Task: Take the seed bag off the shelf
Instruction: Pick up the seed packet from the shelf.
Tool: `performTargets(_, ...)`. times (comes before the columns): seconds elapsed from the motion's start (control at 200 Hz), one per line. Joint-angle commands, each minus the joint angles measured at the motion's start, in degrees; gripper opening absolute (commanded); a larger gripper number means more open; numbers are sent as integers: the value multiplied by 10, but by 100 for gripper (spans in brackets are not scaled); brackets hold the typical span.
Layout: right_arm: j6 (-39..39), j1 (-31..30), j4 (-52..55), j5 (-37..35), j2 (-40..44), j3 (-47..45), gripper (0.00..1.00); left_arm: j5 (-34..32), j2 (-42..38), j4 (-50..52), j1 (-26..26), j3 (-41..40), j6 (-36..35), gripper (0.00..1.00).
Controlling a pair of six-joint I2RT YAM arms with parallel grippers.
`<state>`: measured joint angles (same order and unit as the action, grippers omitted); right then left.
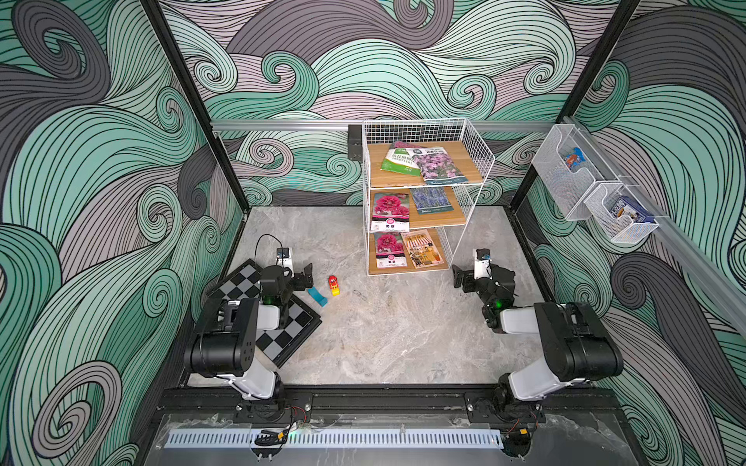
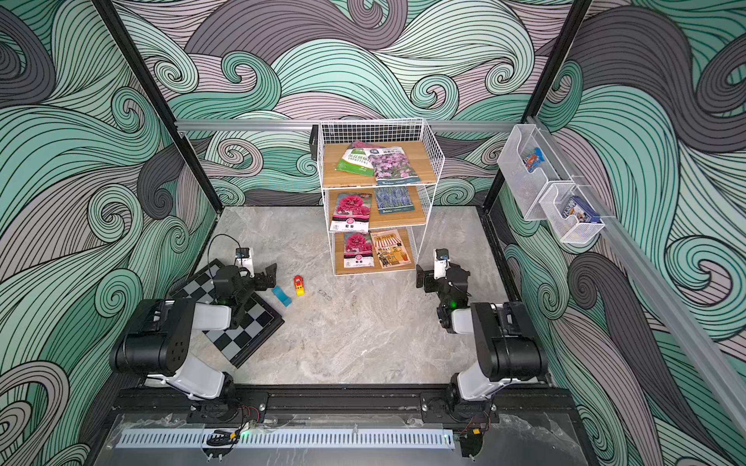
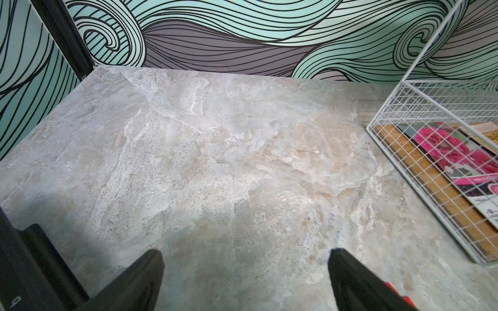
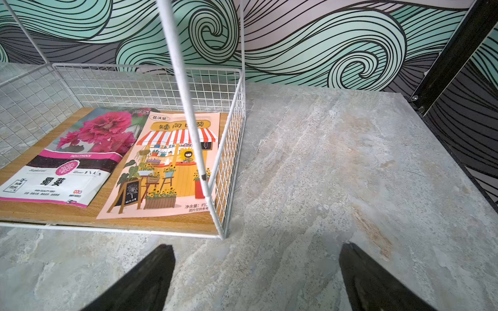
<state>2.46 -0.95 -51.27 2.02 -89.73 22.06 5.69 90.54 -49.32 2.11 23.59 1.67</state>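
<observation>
The shelf (image 1: 470,161) (image 2: 426,161), a white wire rack with three wooden tiers, stands at the back of the table. Several seed bags lie flat on it. On top are a green one (image 1: 397,161) and a purple-flower one (image 1: 438,167). A pink one (image 1: 389,210) and a lavender one (image 1: 432,200) share the middle tier. The bottom tier holds a pink hollyhock bag (image 4: 70,161) and an orange shop-picture bag (image 4: 167,167). My left gripper (image 1: 309,274) (image 3: 245,258) is open and empty, left of the shelf. My right gripper (image 1: 458,278) (image 4: 260,253) is open and empty at the shelf's front right corner.
A chessboard (image 1: 242,278) lies under my left arm. A blue block (image 1: 317,296) and a red-yellow toy car (image 1: 333,285) sit just right of the left gripper. Two mesh bins (image 1: 565,177) (image 1: 621,226) holding small packets hang on the right wall rail.
</observation>
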Motion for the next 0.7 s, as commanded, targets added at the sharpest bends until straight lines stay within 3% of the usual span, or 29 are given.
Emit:
performTargets(0.0, 5, -1, -13, -1, 2, 3, 99, -3, 2, -15, -1, 3, -8, 99)
performTargets(0.695, 2, -1, -15, -11, 6, 2, 99, -5, 1, -13, -1, 4, -6, 98)
